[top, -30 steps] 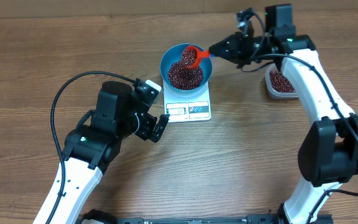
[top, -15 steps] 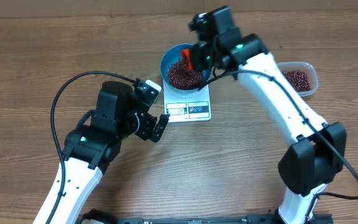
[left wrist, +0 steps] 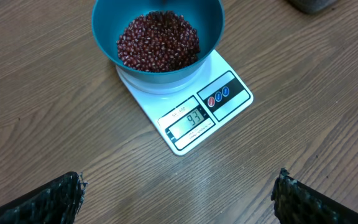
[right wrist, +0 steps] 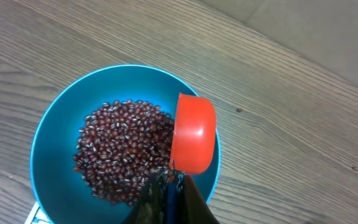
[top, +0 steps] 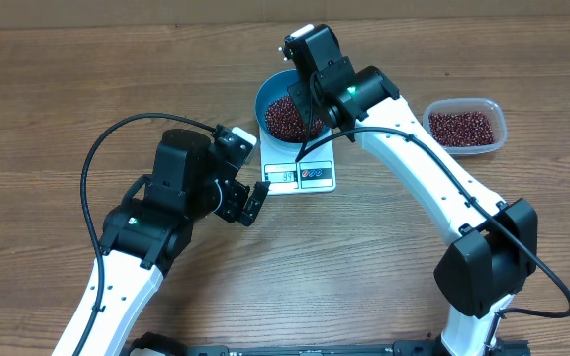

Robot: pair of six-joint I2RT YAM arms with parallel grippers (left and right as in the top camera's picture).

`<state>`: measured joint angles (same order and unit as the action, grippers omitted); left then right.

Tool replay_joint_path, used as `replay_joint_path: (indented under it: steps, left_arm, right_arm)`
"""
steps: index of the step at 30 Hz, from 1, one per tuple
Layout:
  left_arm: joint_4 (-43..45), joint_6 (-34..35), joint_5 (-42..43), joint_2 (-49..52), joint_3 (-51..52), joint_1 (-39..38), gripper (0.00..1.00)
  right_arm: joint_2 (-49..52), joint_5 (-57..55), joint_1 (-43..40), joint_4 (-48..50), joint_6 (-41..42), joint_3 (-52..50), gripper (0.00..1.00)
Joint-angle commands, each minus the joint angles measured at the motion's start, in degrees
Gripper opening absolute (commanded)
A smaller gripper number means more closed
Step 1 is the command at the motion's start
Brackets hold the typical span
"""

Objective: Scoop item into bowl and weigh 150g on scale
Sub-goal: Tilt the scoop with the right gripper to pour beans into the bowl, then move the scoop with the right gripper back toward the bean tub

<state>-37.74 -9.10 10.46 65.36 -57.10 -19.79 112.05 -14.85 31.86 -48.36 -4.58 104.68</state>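
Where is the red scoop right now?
In the right wrist view, the red scoop is pinched in the right gripper, over the blue bowl's image-right edge, beside the beans. The overhead view hides it under that arm.

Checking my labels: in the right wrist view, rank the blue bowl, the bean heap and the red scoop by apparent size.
1. blue bowl
2. bean heap
3. red scoop, smallest even though nearer the camera.

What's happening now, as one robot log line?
right end effector: shut on red scoop, tipped over blue bowl | beans: heaped in bowl on scale | left end effector: open, empty
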Motion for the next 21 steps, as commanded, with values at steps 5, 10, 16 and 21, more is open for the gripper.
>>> replay_joint_path:
  steps: [5, 10, 16, 21]
  left_arm:
    - [0.0, 0.5, -0.4, -0.1, -1.3, -0.1, 1.00]
    - [0.0, 0.5, -0.4, -0.1, -1.3, -0.1, 0.99]
    - [0.0, 0.5, -0.4, -0.1, -1.3, -0.1, 1.00]
    - [0.0, 0.5, -0.4, -0.1, -1.3, -0.1, 0.99]
  right_arm:
    - [-5.1, 8.5, -2.5, 0.4, -0.2, 1.9, 0.04]
    - [-9.5, 15.1, -6.5, -1.5, 0.3, 1.9, 0.04]
    - [-15.2, 25.5, -15.5, -6.2, 0.2, 1.9, 0.04]
    - [-18.3, 28.7, -26.3, -12.0, 0.2, 1.9, 0.04]
